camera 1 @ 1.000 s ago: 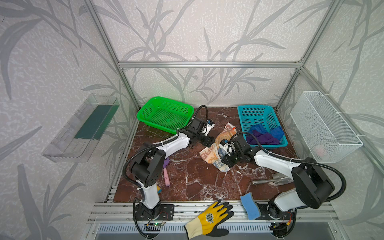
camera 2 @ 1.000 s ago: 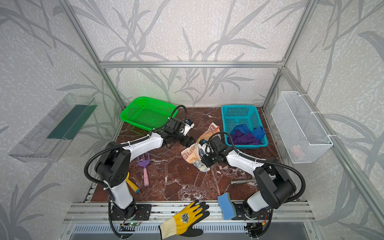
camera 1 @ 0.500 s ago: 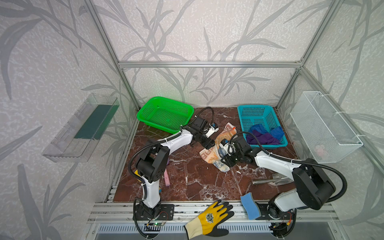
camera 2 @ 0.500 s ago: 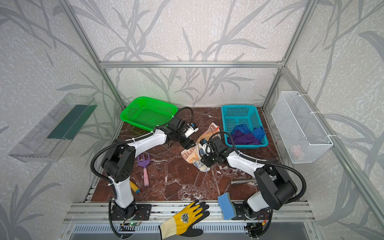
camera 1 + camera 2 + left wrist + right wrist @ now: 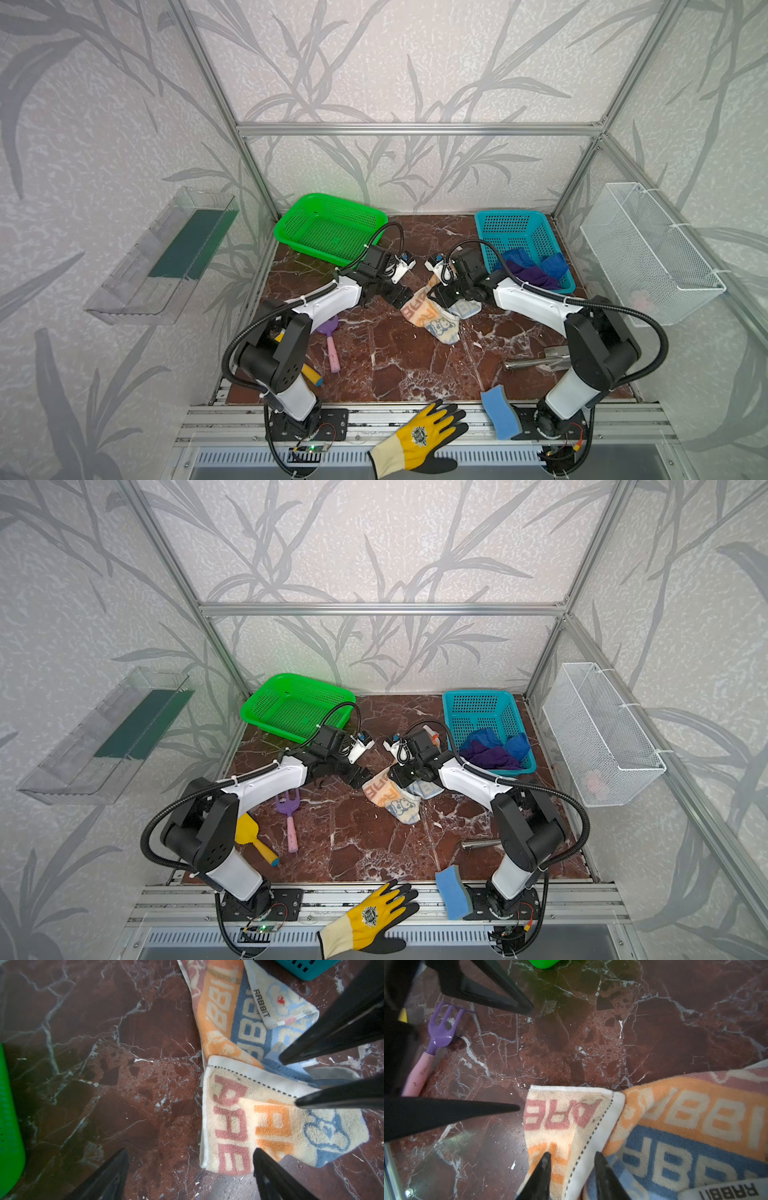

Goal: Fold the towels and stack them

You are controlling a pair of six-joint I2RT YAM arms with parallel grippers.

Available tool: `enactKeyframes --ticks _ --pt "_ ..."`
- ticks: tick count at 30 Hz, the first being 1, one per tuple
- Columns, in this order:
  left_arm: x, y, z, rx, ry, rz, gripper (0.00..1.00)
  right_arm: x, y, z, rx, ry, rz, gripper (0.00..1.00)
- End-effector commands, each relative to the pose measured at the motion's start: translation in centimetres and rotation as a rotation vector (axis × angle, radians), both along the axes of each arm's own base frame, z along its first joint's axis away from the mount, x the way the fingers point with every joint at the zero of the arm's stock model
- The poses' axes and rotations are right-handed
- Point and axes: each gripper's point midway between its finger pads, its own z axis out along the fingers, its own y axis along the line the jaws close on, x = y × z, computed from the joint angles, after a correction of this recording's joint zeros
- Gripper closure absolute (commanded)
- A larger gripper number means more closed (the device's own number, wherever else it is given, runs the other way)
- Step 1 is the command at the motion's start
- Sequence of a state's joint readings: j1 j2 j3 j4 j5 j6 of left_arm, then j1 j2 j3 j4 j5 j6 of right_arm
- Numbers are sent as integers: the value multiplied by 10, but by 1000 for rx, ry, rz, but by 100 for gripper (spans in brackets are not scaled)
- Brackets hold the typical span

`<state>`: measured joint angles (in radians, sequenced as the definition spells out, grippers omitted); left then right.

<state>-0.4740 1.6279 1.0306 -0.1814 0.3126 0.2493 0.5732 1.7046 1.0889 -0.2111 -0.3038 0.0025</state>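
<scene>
Cream towel rumpled on table; purple towel, blue towel in basket.

Legend: cream towel | white label: "RABBIT", black print | orange block and blue block: large woven cream letters, "ABBI" legible | folded flap: pink letters, only partly legible

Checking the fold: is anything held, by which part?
Left gripper: jaws wide, empty. Right gripper straddles the cream towel at its stitched hem; grip cannot be told.
</scene>
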Motion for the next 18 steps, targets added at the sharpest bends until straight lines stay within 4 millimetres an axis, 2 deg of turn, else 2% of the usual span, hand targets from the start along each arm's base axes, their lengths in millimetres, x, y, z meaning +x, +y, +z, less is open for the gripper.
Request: enactKeyframes --ticks 1,9,14,18 --pt "14 8 23 -60 -84 57 2 0 -7 -15 -68 60 -22 65" --pt "22 25 37 -166 -111 118 1 -5 -13 -24 -86 90 -53 66" --pt "24 27 42 -169 -142 106 1 -11 0 -24 -31 131 -11 69" --pt "25 26 48 -171 -145 92 1 -13 9 -23 -24 127 13 76"
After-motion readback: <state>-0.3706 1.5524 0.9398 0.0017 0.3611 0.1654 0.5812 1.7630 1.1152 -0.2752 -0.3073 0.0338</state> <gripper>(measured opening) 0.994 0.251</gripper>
